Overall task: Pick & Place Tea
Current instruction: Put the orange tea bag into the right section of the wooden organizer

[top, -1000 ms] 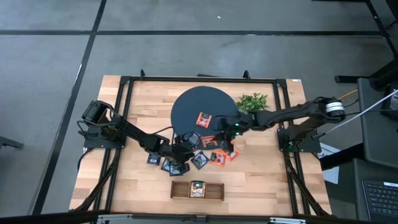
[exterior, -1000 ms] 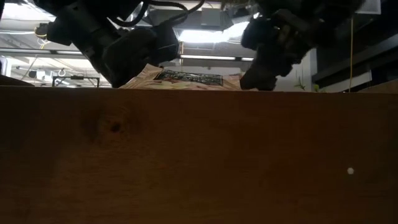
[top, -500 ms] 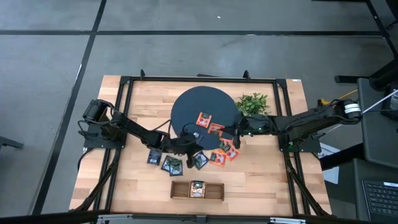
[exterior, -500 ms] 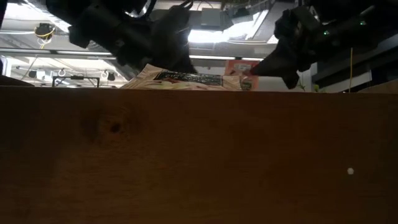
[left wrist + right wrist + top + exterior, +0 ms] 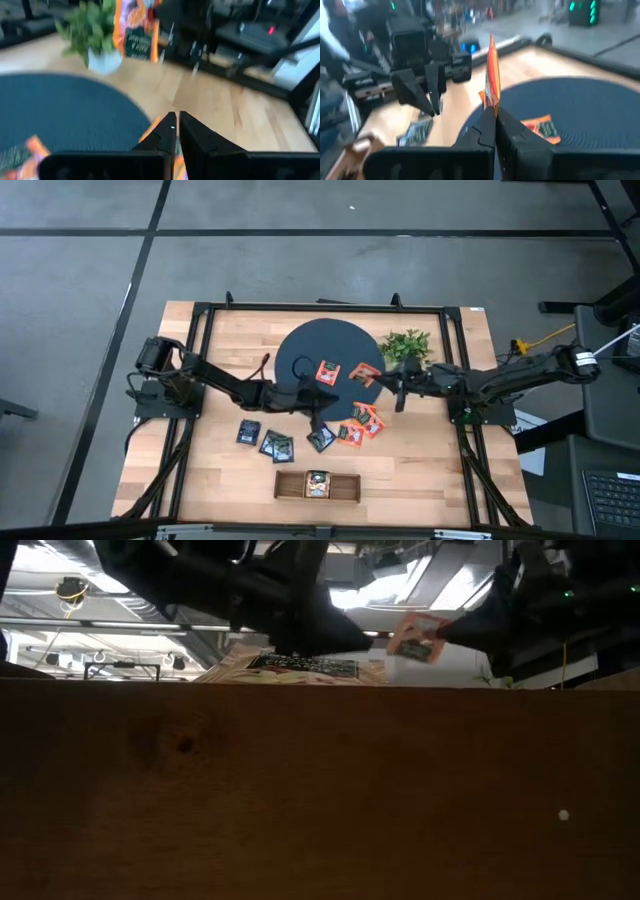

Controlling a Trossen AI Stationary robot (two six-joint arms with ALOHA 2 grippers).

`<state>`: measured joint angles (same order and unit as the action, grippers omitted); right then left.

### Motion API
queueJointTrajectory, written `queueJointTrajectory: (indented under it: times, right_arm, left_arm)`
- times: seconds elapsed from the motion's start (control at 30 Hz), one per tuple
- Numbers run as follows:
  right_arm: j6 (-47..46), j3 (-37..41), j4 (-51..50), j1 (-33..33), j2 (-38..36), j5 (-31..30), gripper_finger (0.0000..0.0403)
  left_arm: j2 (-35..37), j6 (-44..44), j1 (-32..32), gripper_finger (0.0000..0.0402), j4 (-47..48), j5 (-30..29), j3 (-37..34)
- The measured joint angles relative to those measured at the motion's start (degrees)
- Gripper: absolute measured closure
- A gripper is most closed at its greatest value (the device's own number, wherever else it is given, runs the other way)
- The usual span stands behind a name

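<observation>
Overhead, the right gripper [image 5: 368, 378] reaches in from three o'clock and sits over the three o'clock edge of the dark disc [image 5: 300, 352], its fingers pinched on an orange sachet [image 5: 492, 75]. That sachet stands on edge between the fingertips in the right wrist view, and shows lifted clear of the table in the low view. The left gripper [image 5: 318, 416] comes from nine o'clock, past the disc's six o'clock edge, above the loose tea; its fingers [image 5: 170, 131] are pressed together with nothing seen between them. One more orange sachet [image 5: 327, 371] lies flat on the disc near its centre. Other sachets lie on the wood at the disc's five to seven o'clock, orange [image 5: 363, 420] and dark [image 5: 248, 432]. A tray [image 5: 345, 488] at six o'clock holds one sachet [image 5: 318, 484]. The plant [image 5: 407, 344] stands at the disc's two o'clock.
</observation>
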<state>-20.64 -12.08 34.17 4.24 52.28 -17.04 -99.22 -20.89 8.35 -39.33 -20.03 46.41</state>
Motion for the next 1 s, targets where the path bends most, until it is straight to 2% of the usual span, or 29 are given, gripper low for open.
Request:
queueJointTrajectory:
  times: [0.17,0.3,0.5,0.7,1.0]
  right_arm:
    - [1.57,4.58,14.91,0.1,-0.78,-2.46,0.0397]
    - [1.77,6.05,20.93,0.12,-0.71,-2.42,0.0397]
    - [2.31,5.4,21.99,0.24,-0.69,-0.61,0.0396]
    - [3.1,4.32,22.04,0.29,-0.69,2.11,0.0396]
    - [3.59,4.06,23.57,1.69,-0.69,2.24,0.0396]
  left_arm:
    - [0.0,1.71,-1.49,0.0386,-8.57,-0.02,0.0]
    - [0.02,1.67,-2.59,0.0388,-15.51,0.18,0.0]
    - [0.04,4.81,-2.58,0.0372,-23.59,0.87,0.02]
    - [0.04,5.8,-2.52,0.0325,-23.93,0.51,0.04]
    - [0.04,5.63,-2.73,0.0254,-23.92,-0.52,0.02]
